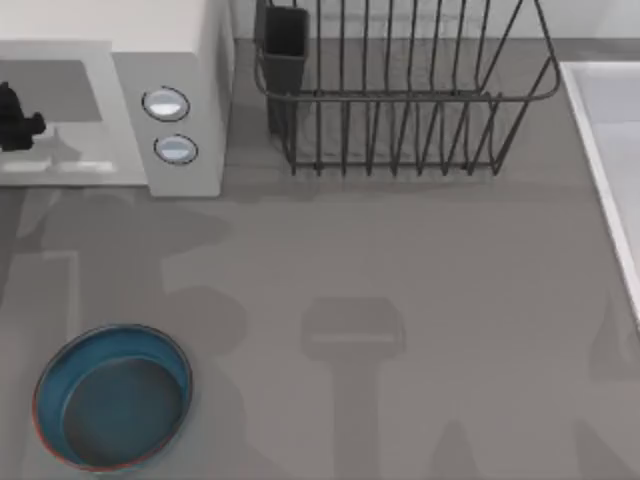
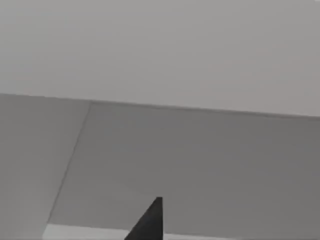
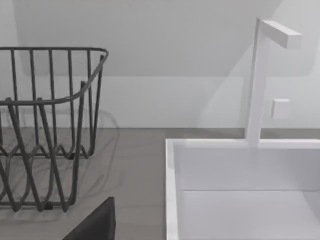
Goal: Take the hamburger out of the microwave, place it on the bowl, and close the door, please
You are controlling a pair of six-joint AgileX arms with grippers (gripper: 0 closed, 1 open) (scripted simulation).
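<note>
The white microwave stands at the table's back left, its two round knobs facing front. Its grey cavity is open to view, and the door is out of view. A black part of my left gripper sits at the cavity's mouth by the left edge. The left wrist view looks onto the bare grey cavity walls past a dark tip of that gripper. The hamburger is hidden. The teal-blue bowl with a reddish rim rests at the front left, with nothing in it. A dark corner of my right gripper shows near the sink.
A dark wire dish rack with a black cup holder stands at the back middle. A white sink basin with a white tap lines the right edge. Arm shadows lie across the grey tabletop.
</note>
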